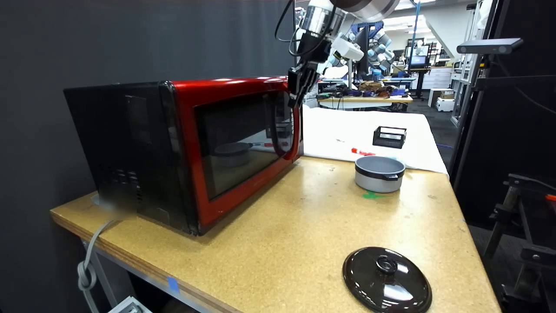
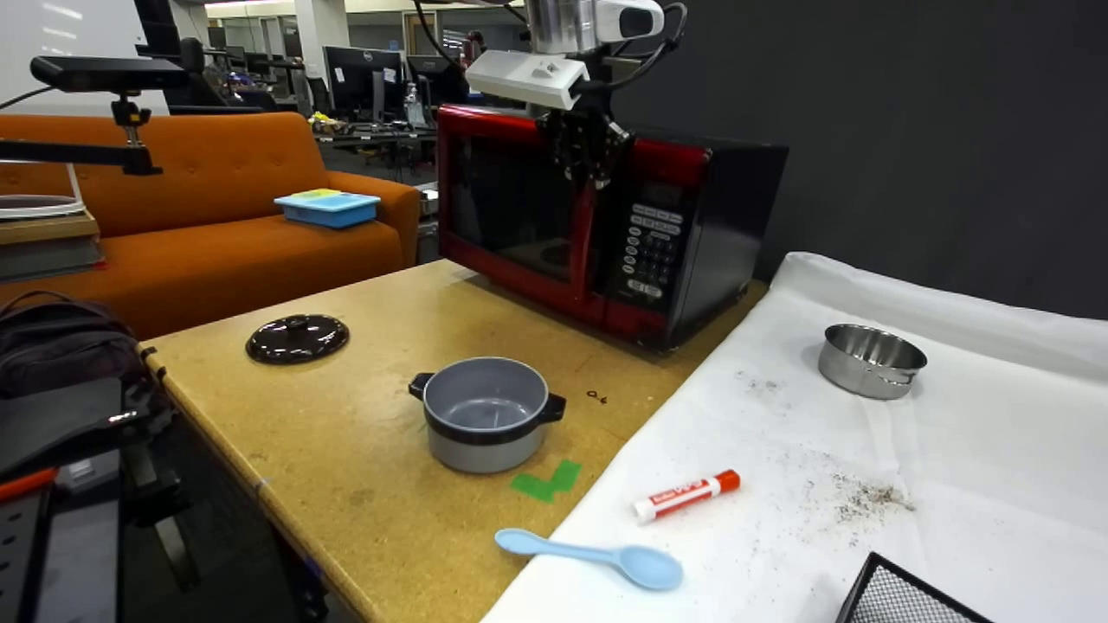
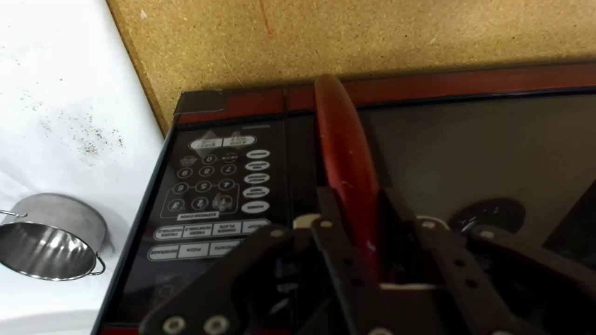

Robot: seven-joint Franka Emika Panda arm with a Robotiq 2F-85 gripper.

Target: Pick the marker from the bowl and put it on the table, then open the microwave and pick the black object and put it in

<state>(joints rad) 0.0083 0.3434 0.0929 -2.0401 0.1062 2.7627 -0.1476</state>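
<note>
A: In the wrist view your hand is closed to the width of the handle on the microwave, one finger along each side; you appear to have firm hold of it.

B: Note the choice of place. The upright handle stands beside the keypad, at the free edge of the door, where your pull should have most leverage. The door is closed, so opening it seems your present step.

A: And your marker?

B: In an exterior view, it lies on the cloth, near the spoon and outside the bowl; you may judge that part done. The tray, black and probably your object for the microwave, rests on the cloth too.

A: What might obstruct you?

B: The bowl stands on the tabletop, out before the microwave; the lid lies flat, toward the end away from the handle. Watch both as your door swings. The pan, past the keypad side, is probably out of that path.
</note>
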